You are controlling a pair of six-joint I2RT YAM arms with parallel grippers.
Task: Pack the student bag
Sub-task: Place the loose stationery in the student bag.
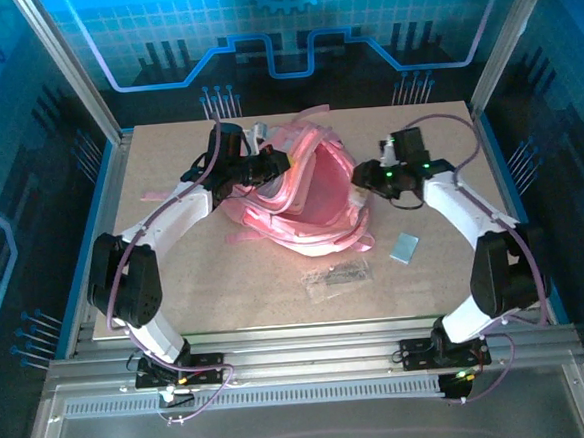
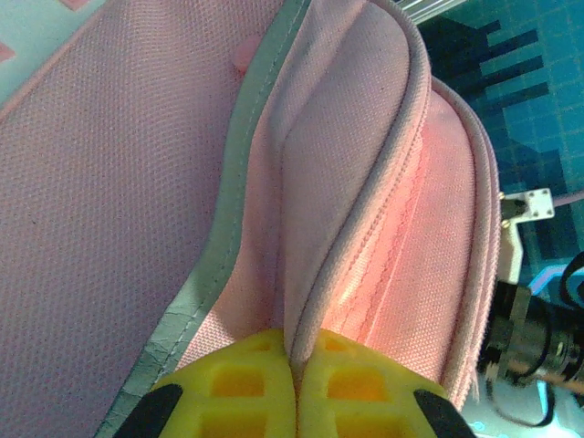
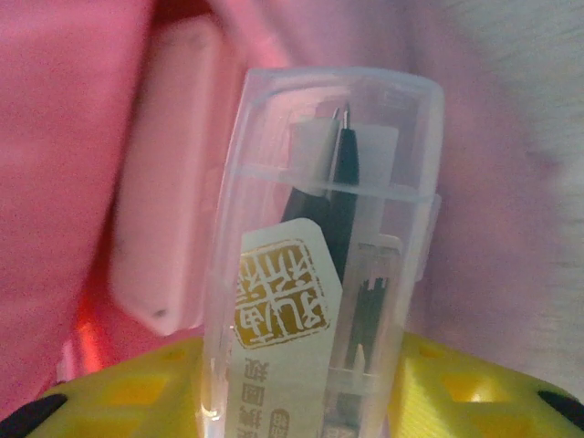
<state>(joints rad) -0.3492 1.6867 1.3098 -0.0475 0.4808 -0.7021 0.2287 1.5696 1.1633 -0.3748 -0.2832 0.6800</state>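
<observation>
The student bag (image 1: 300,193), a large soft pink backpack, lies in the middle of the table with its mouth gaping toward the near side. My left gripper (image 1: 268,165) is at the bag's left rim, shut on a fold of the piped fabric edge (image 2: 310,301) between its yellow fingers (image 2: 246,383). My right gripper (image 1: 364,177) is at the bag's right side, shut on a clear plastic case (image 3: 319,274) holding a dark compass and a printed label. The case points into pink fabric (image 3: 64,137), beside a pale pink oblong object (image 3: 169,210).
A small blue-grey flat block (image 1: 406,247) lies on the table to the right of the bag. A clear packet of dark small items (image 1: 336,276) lies in front of the bag. Loose pink straps (image 1: 359,242) trail from the bag's near edge.
</observation>
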